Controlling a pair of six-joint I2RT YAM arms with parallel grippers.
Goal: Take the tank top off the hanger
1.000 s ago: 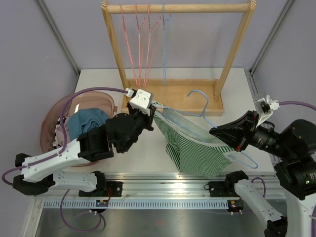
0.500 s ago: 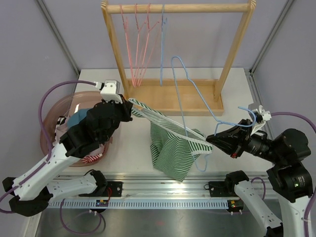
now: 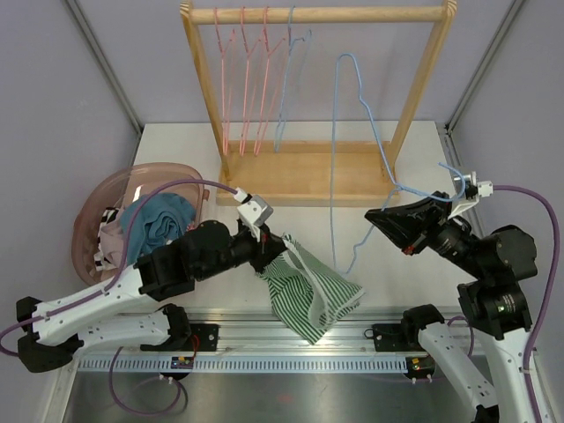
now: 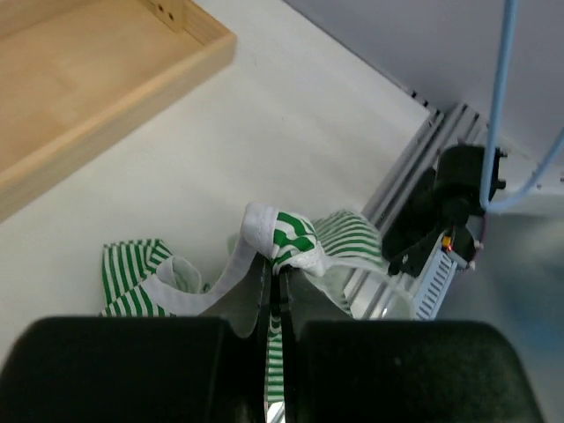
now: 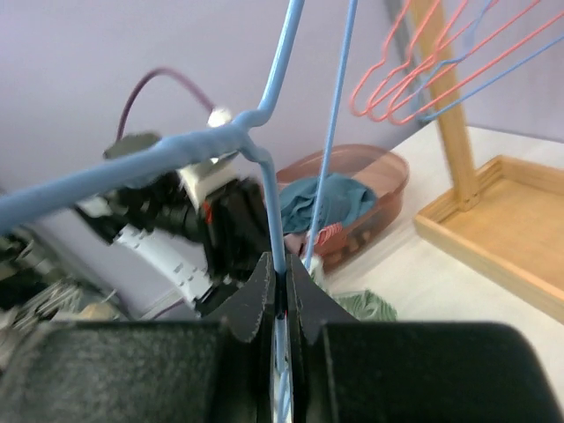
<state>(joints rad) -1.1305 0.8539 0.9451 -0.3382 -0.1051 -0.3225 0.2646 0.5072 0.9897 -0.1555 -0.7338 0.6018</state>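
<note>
- A pink basket [image 3: 167, 166] sits at the left of the tabletop [image 3: 176, 145], with a teal cloth [image 3: 159, 220] and other garments heaped inside.
- The left arm runs from its base at the near left corner up and to the right. Its dark forearm stretches low over the tabletop toward the middle.
- The left pincer [image 3: 267, 258] is pressed together on a white-edged strap of the tank top [image 3: 313, 291], as the left wrist view shows [image 4: 273, 280].
- The green-and-white striped tank top [image 4: 291, 238] hangs in the air from the left pincer, apart from the hanger.
- A wooden rack [image 3: 317, 15] stands at the back, with pink hangers [image 3: 242, 79] on its bar.
- The blue hanger [image 3: 333, 176] is bare and tilted up in front of the rack.
- The right pincer [image 3: 374, 216] is clamped on the blue hanger's wire [image 5: 203, 145]. The right arm rises from the near right corner, with its wrist raised and pointing left.
</note>
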